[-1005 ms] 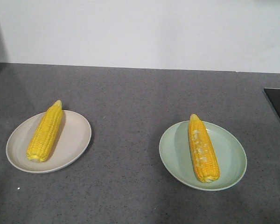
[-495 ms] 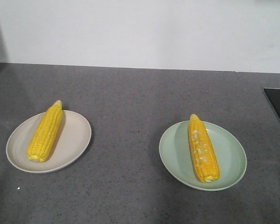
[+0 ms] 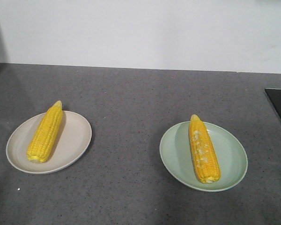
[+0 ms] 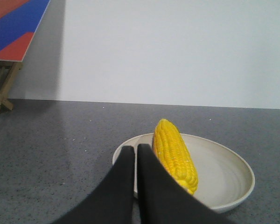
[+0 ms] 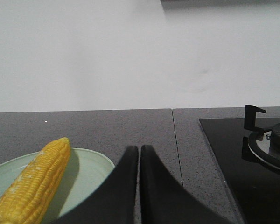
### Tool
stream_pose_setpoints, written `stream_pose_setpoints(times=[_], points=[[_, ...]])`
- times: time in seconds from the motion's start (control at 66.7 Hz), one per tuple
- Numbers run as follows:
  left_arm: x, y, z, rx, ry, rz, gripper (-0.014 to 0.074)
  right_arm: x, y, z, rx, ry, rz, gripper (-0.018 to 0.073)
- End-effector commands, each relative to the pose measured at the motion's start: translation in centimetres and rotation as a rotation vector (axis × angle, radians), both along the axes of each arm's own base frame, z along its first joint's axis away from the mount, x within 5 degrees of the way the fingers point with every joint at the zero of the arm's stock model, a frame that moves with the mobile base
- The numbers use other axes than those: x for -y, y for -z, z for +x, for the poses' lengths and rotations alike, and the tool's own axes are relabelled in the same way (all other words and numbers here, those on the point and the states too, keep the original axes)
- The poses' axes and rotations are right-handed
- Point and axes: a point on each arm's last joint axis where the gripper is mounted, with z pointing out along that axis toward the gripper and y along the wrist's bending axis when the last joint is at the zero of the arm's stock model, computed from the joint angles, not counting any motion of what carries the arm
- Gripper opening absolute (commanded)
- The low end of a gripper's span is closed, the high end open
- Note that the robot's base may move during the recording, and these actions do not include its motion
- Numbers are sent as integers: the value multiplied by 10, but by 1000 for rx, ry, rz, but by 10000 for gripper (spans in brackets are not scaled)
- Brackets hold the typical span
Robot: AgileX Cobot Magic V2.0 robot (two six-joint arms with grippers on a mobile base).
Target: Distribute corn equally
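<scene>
Looking across the grey speckled table [image 3: 131, 108] from the front, we see two plates set well apart, each carrying one cob of corn. On our left, a beige plate [image 3: 75, 136] holds a plain yellow cob [image 3: 45, 132] that lies lengthwise along the plate's left half, its pointed tip reaching past the far rim toward the white wall [image 3: 140, 33]. On our right, a pale green plate [image 3: 232, 157] holds the second cob [image 3: 203, 149], which bears paler kernel patches along its middle; its tip also points away from us, touching the far rim, and its blunt end rests near the front rim. A dark stove surface [image 3: 280, 105] shows at the right edge of the table.

From our left wrist camera, the left gripper [image 4: 132, 149] shows its two black fingers [image 4: 123, 172] pressed together with only a thin seam between them, holding nothing. They sit just in front of the beige plate's near rim, with the yellow cob lying just beside them to the right. A red and blue board [image 4: 14, 23] on a wooden frame stands at the far left.

From our right wrist camera, the right gripper [image 5: 139, 149] likewise has its black fingers [image 5: 151, 177] closed against each other and empty. The patched cob lies on the green plate to their left, and a burner grate [image 5: 263, 140] on the stove sits to their right.
</scene>
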Motion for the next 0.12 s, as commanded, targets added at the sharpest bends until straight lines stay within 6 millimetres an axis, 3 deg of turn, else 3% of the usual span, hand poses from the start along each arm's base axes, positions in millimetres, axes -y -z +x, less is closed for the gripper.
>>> stream_pose_setpoints(times=[0.0,0.105], points=[[0,-3,-1,75,3,-11,-7,0,-4,-1,77,-3,-8,-5],[0,-3,-1,75,3,-11,-7,0,-4,-1,77,-3,-8,-5]])
